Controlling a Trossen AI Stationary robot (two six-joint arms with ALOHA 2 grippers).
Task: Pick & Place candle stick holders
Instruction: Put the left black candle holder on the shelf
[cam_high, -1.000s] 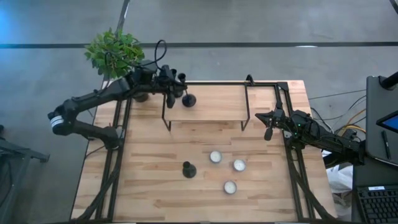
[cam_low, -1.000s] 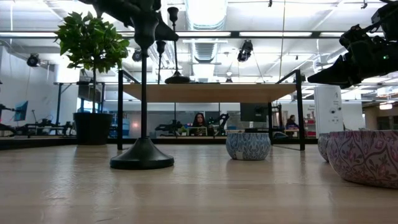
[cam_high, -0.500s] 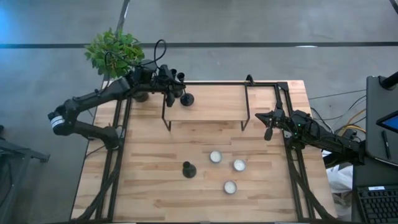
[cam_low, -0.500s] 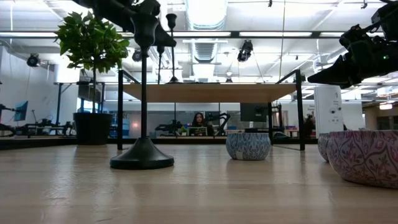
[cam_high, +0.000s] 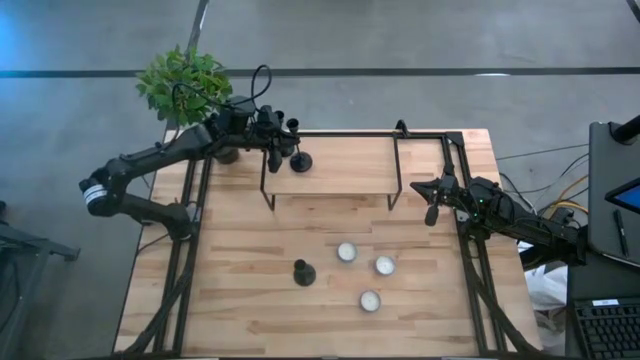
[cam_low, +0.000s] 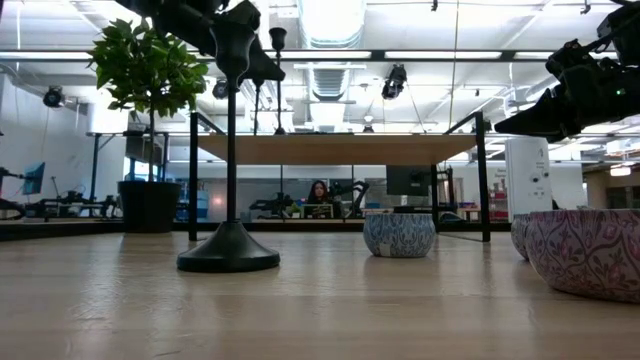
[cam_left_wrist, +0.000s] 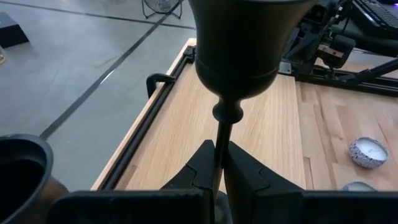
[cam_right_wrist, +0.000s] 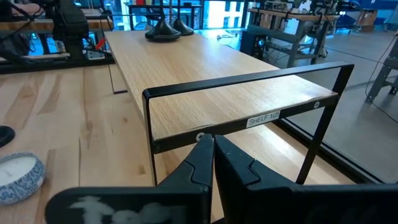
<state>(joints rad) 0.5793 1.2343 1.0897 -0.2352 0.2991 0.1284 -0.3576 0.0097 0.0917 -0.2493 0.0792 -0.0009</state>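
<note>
My left gripper is over the left end of the raised wooden shelf, shut on a black candlestick. The candlestick's flared base is at the shelf top. The right wrist view shows two dark bases together at that end of the shelf. Another black candlestick stands by its base on the table in front of the shelf. Three white candles in patterned bowls sit to its right. My right gripper is shut and empty, held above the table by the shelf's right legs. My left gripper pinches the candlestick's thin stem between its two fingers, just below the knob under the cup top. The fingers come level from the table's left side and lie across the stem. The candlestick stands upright. Its base is at the shelf top; whether it rests there I cannot tell.
A potted plant in a dark pot stands on the table's far left corner, close behind my left arm. The shelf's black metal frame and legs stand across the far half of the table.
My left gripper has moved down a little with the candlestick. In the low view its cup top has come down a little and its base has sunk behind the shelf's front edge. The candlestick stays upright.
</note>
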